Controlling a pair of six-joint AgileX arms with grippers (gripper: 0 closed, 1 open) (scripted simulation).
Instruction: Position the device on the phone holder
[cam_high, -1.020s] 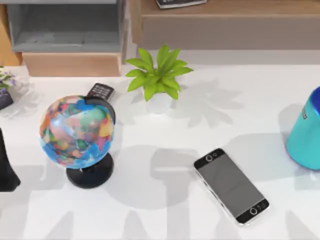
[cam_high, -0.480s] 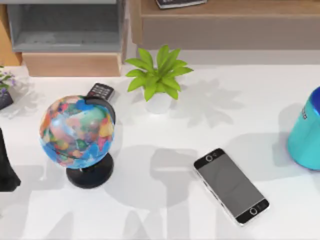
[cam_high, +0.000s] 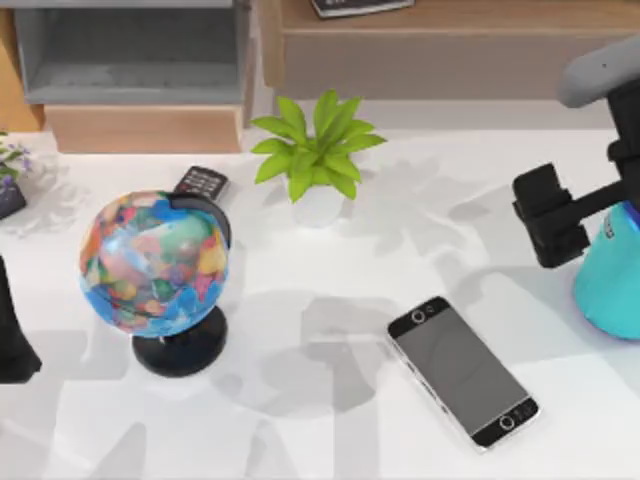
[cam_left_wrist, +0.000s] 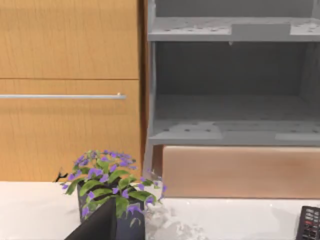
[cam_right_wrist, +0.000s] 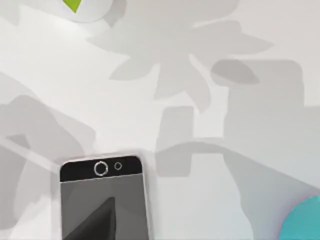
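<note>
From above, the phone (cam_high: 463, 372) lies flat, screen up, near the front edge of the surface (cam_high: 330, 270), right of centre. Its long axis runs diagonally, one short end toward the back left and the other toward the front right corner. The right arm reaches in at the right edge, and its dark pincer (cam_high: 548, 215) hangs above the surface just behind and to the right of the phone, beside a teal cylinder (cam_high: 610, 275). Whether its fingers are spread or closed I cannot tell from this angle. A globe (cam_high: 155, 262) stands toward the left, a green plant (cam_high: 318, 150) sits near the back, and a small keypad remote (cam_high: 202, 183) lies behind the globe. A black shape at the left edge may be the phone holder (cam_high: 14, 340), though too little of it shows to be sure.

The left wrist view faces a purple-flowered plant (cam_left_wrist: 112, 187) and grey shelves (cam_left_wrist: 232, 85); the left arm looks idle at the left side.

The right wrist view shows one short end of the phone (cam_right_wrist: 102, 192), with bare surface beyond it.

The right arm is much the nearer, so it is the likely one to pick up. The pincer would need to travel forward and leftward, then turn to close across the phone's narrow width.
</note>
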